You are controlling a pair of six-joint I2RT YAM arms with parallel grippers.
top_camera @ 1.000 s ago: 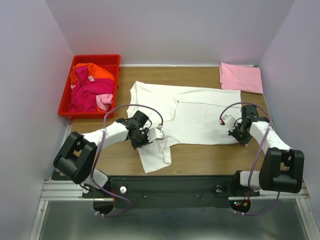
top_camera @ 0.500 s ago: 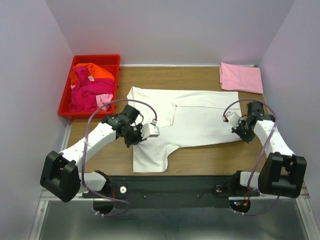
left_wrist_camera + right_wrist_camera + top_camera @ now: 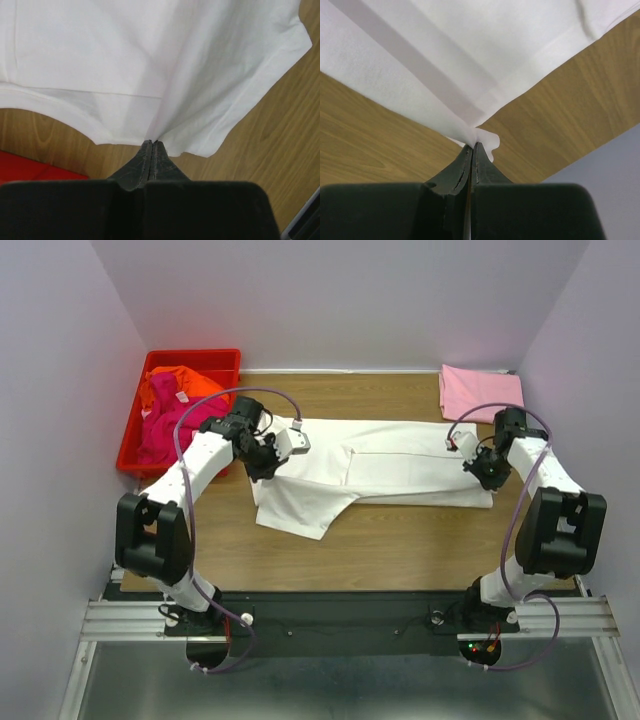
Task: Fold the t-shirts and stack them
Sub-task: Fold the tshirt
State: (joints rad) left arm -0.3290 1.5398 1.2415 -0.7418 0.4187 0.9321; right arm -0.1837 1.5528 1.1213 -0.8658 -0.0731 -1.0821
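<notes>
A large white t-shirt (image 3: pixel 400 465) lies across the middle of the table, folded into a long band with one sleeve flap pointing toward the near left. My left gripper (image 3: pixel 264 464) is shut on the shirt's left edge; in the left wrist view the closed tips (image 3: pixel 151 144) pinch white cloth (image 3: pixel 150 60). My right gripper (image 3: pixel 489 476) is shut on the shirt's right corner, and its tips (image 3: pixel 472 145) clamp a bunched fold of cloth (image 3: pixel 470 50). A folded pale pink tee (image 3: pixel 482 394) lies at the far right. Orange (image 3: pixel 188 386) and magenta (image 3: pixel 172 428) tees lie crumpled in the bin.
The red plastic bin (image 3: pixel 195 354) stands at the far left, close behind my left arm; its corner (image 3: pixel 30 169) shows in the left wrist view. Bare wood tabletop (image 3: pixel 400 550) runs along the near side. Grey walls enclose the table on three sides.
Both grippers have carried the white shirt's near edge toward the far side, folding it over. The shirt now covers a narrower strip, and both arms reach farther out.
</notes>
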